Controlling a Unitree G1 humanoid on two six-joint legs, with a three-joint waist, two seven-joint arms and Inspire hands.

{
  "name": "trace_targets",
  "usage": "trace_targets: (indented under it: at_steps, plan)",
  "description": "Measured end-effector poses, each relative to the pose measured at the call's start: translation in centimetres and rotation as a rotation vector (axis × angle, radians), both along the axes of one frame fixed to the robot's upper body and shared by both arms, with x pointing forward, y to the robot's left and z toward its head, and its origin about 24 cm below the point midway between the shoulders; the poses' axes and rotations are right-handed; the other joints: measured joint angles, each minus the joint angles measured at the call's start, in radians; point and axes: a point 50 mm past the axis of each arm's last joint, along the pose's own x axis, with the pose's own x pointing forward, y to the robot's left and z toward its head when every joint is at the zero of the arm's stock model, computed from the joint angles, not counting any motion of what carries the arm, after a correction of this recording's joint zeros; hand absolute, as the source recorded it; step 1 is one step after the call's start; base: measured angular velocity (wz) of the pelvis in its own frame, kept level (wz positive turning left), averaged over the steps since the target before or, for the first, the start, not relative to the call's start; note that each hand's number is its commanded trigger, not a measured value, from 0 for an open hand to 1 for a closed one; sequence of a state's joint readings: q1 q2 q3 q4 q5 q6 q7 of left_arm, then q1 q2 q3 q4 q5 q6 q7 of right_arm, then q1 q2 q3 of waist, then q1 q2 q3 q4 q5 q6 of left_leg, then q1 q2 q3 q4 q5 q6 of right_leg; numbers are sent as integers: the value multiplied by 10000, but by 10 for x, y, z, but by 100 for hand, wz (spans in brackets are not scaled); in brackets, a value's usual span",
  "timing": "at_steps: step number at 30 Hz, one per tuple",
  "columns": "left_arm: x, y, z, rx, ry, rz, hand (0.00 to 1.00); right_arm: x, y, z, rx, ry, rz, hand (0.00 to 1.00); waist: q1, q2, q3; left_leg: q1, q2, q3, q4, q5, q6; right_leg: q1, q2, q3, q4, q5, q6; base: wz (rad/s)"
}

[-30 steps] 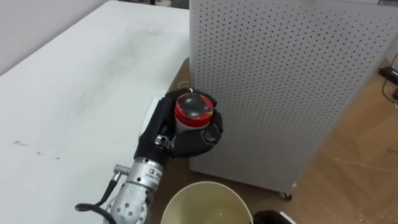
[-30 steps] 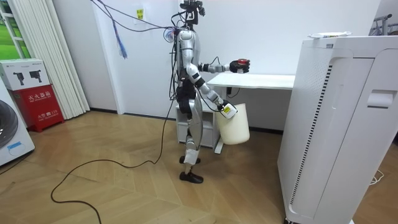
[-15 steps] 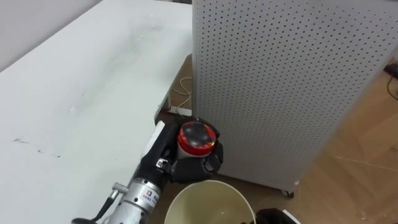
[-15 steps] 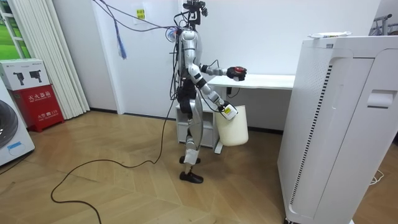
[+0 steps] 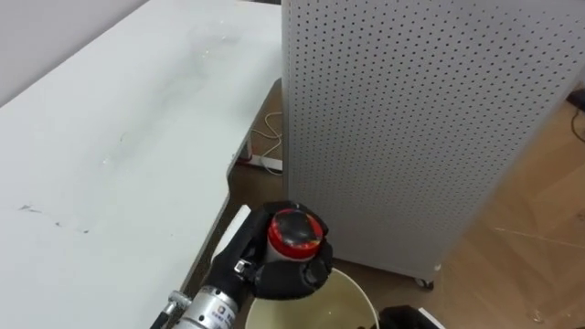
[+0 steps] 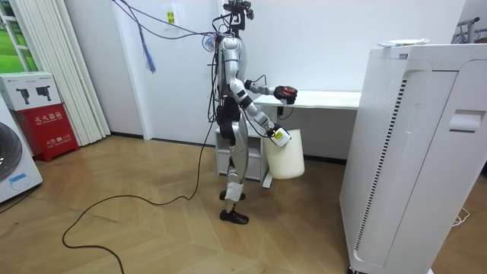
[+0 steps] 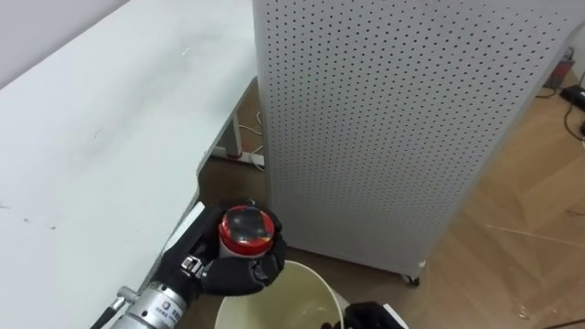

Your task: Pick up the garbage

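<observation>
Black left hand [image 5: 267,274] on a silver forearm (small printed markings), silver-grey body.

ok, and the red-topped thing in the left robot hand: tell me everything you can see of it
The red-topped item is small and round, with a glossy red top and a darker centre, plastic by its look. Its lower part is hidden in the left robot hand, whose dark fingers are curled round it. It is held upright, top facing up, in the air over the rim of the cream bin, just off the edge of the white table. Nothing but the hand touches it.
</observation>
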State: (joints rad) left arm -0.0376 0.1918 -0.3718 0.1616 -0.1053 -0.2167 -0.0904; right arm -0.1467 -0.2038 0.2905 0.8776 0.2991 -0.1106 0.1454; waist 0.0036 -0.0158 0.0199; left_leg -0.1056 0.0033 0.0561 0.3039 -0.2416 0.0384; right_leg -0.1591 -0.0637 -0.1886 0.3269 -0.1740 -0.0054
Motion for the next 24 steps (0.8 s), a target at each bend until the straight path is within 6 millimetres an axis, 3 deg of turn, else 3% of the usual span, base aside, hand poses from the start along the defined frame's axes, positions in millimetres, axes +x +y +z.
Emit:
trace_targets:
  at_steps: [5,12,24]
  plan:
    - [-12,-8,-18,518,805,-925,0,1,-1,1,-34,-29,-3,100,-73,40,24,-38,6,109,14,5,3,-31,-5,1,23,0,0,0]
    - [-15,-12,-21,588,1051,-1772,0,2,0,1,62,-13,163,100,-241,77,51,-275,6,142,51,10,12,-245,-22,-15,32,5,-4,1]
    - [-17,-15,-23,588,1210,-2502,0,6,-2,3,-229,-94,254,100,-210,101,94,-437,21,314,-16,12,13,-526,-6,108,36,3,-2,-3]
